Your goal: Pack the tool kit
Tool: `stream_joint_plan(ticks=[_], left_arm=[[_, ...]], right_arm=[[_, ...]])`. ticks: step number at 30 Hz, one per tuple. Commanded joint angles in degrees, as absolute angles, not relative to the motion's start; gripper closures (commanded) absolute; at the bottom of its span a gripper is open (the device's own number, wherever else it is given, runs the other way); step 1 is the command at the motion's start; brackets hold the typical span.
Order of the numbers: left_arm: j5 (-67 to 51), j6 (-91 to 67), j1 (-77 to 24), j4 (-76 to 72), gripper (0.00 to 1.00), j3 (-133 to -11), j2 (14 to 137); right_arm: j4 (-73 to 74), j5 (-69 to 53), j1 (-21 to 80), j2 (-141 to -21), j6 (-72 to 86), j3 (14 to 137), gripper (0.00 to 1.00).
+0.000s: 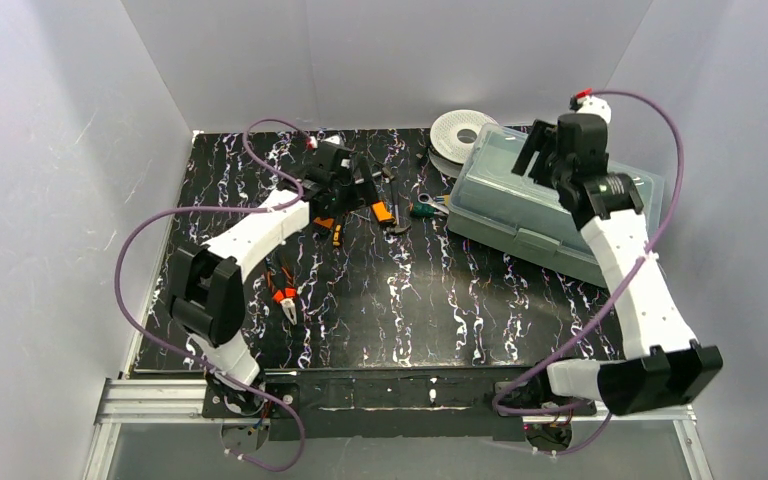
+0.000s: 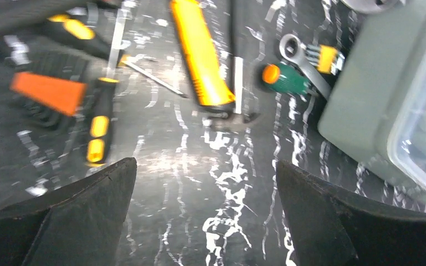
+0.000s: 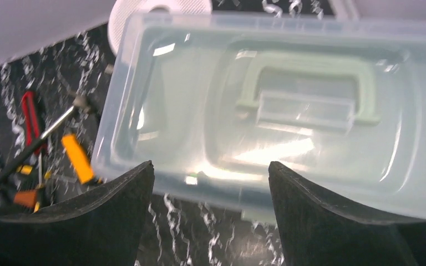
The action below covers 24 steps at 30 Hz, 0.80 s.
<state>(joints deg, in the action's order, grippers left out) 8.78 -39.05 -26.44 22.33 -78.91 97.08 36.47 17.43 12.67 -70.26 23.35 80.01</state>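
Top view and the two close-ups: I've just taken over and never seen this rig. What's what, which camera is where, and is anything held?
Two robot arms sit at the near edge of a black table. The wide picture looks down from above and behind them. The other two come from a camera on each wrist; the dark wedges are that arm's own fingers. The left gripper hangs open over loose tools: an orange-handled tool, a green screwdriver, a wrench. Orange-red pliers lie nearer the arms. The right gripper is open above the pale-green box, whose clear lid is on. A white spool sits by its far corner. Nothing is held.
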Motion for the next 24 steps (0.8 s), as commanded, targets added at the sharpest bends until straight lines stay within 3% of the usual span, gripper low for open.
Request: stream_joint_plan(ticks=[1, 4, 6, 14, 17, 24], left_arm=[[-4.6, -33.7, -26.3, 14.7, 0.04, -81.1, 104.8], [-6.0, -33.6, -26.1, 16.6, 0.06, -88.3, 113.4], [-7.4, -34.6, -25.7, 17.1, 0.06, -91.7, 117.6], [-17.4, -44.6, -13.2, 5.3, 0.07, -82.9, 121.6], [-14.9, -43.5, -11.1, 7.4, 0.07, -82.6, 120.8], [-9.3, -40.6, -12.2, 12.4, 0.07, -87.1, 118.5]], right_arm=[[38.7, 27.5, 10.7, -77.3, 16.6, 91.0, 0.17], [37.1, 40.7, 10.2, -84.6, 10.8, 96.6, 0.17], [39.3, 42.7, 7.3, -91.2, 8.5, 104.0, 0.17], [57.3, 17.1, -3.9, -118.2, 10.2, 139.8, 0.19], [58.1, 14.1, -5.3, -120.2, 12.4, 138.3, 0.19], [60.3, 9.0, -6.0, -116.6, 15.3, 122.0, 0.19]])
